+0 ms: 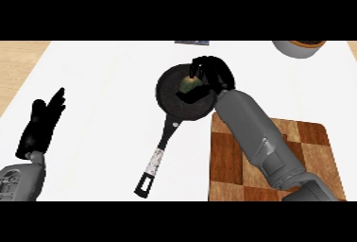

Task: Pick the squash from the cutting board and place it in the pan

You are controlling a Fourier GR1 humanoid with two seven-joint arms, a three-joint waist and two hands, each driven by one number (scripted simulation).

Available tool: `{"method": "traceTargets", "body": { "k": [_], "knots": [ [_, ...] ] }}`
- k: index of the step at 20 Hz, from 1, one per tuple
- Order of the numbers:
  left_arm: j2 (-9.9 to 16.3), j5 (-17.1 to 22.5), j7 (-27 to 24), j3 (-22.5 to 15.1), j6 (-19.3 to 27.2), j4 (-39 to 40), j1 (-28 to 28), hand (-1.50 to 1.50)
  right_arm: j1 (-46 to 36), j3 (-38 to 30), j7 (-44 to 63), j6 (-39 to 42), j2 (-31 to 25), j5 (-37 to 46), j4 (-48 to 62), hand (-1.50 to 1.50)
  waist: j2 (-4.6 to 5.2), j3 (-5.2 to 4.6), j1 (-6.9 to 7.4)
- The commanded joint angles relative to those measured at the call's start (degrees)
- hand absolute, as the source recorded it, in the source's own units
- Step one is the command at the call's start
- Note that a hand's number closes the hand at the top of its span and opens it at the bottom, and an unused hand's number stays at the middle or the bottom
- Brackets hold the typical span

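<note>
Kitchen counter, pan [182, 97], wooden cutting board [314, 146]

Bare counter [97, 85] left of pan [182, 94]

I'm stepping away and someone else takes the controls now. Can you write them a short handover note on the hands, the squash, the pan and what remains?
Right hand: over the pan, fingers curled round the squash.
Left hand: open, resting at the view's left, fingers up, holding nothing.
Squash: off the cutting board, held above the pan's bowl; whether it touches the pan's bottom cannot be told.
Pan: on the counter left of the board, handle pointing toward the robot.
Done: pick and carry.
Left: release the squash into the pan, then draw the right hand back.
</note>
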Motion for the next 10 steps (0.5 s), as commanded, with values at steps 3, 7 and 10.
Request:
{"method": "traceTargets", "body": {
  "k": [3, 7, 10],
  "knots": [
    [0.29, 0.13, -0.58, -0.34, -1.09, 1.21, -2.47, 0.0, -0.25, -2.58, -4.94, 0.39, 0.01, -8.12, 5.75, -1.5, 0.99, 0.09, 2.19],
    [-1.76, -0.42, -0.76, -2.17, -1.0, 2.29, -4.04, 0.0, -1.48, -1.15, -4.88, 1.36, 0.01, -11.42, 8.24, -1.5, 1.43, 0.08, 4.8],
    [-2.5, -1.92, 0.05, -3.48, 0.1, 0.81, -2.87, 0.0, -0.43, -1.46, -8.27, 0.47, 0.01, -12.65, 9.28, -1.5, 1.23, 0.16, 4.58]
  ]
}}
